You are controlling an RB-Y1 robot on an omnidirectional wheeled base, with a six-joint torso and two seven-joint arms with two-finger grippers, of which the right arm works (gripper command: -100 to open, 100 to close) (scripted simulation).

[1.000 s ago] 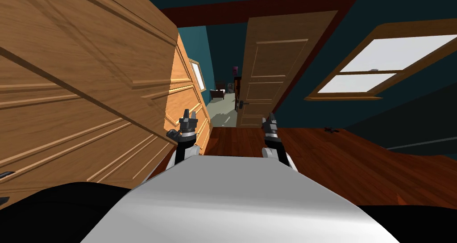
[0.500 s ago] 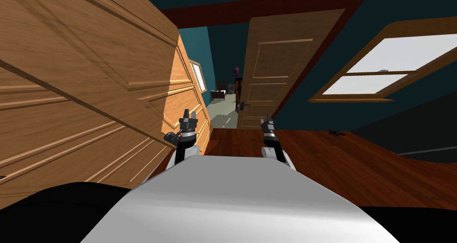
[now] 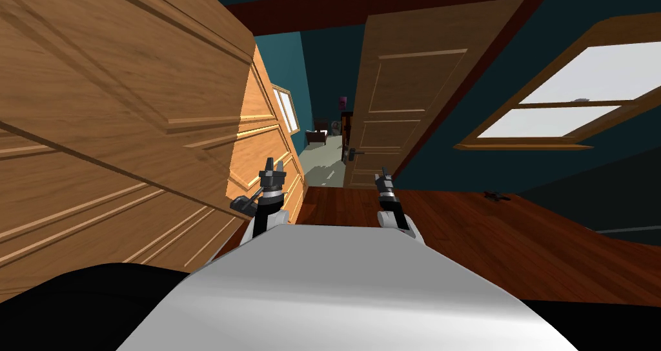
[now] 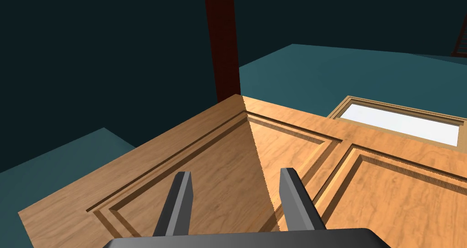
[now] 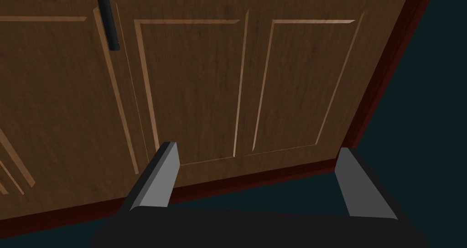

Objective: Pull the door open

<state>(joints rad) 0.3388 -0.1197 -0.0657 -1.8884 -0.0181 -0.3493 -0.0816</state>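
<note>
Two claws hang free near the door, and neither touches it. The left claw is released, its fingers spread with nothing between them. It points at panelled wood across the opening from the door. On that wood a shaded face and a brightly lit face meet at a straight edge, and a dark red frame rises beyond it. The right claw is released too, its fingers wide apart and empty, and it is aimed at the door's recessed panels, where a dark red strip borders the door. The door is brown wood and stands swung open, leaving a gap beside it through which a pale-floored hallway shows. The dark handle sits on the door's face by the edge next to that gap, well apart from the right claw. A window is set in the dark teal wall on the side of the door away from the gap. Reddish floor runs up to the door's foot.
</note>
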